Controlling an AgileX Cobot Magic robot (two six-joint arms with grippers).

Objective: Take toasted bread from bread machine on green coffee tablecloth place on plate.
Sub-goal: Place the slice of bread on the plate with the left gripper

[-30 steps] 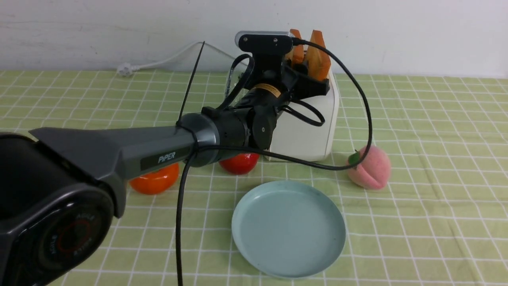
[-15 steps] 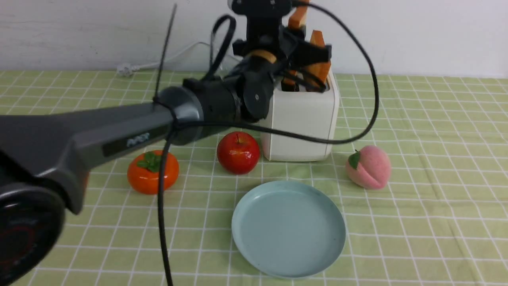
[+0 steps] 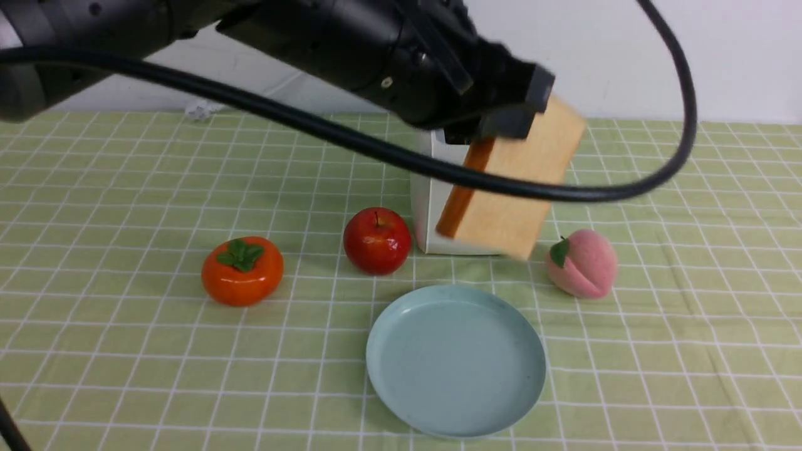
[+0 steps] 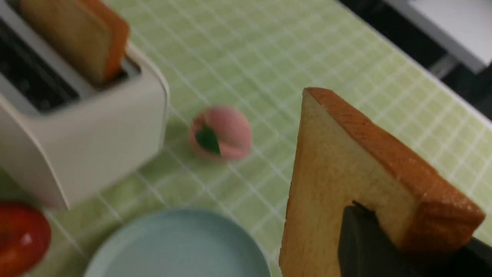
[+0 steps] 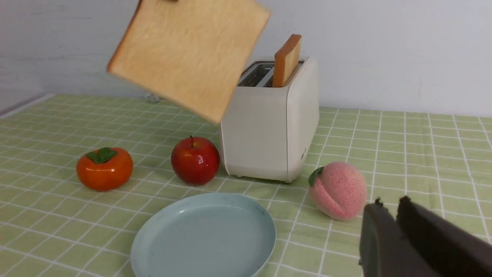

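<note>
One slice of toasted bread [image 3: 514,188] is pinched at its upper edge by the left gripper [image 3: 501,120], whose jaws are clamped on the two faces. The slice is held tilted in the air, in front of the bread machine [image 5: 269,130] and clear of the plate [image 3: 455,363] below it, which lies bare on the green coffee tablecloth [image 3: 689,282]. A second slice [image 5: 286,61] is seen standing upright in one slot of the bread machine, while the other slot is shown dark and open. A red apple [image 3: 376,241] is set just beside the machine on its left, an orange persimmon [image 3: 242,270] farther left, and a pink peach [image 3: 581,263] near its right corner. The right gripper [image 5: 390,204] is seen high over the table, its jaws pressed almost together with nothing between them.
</note>
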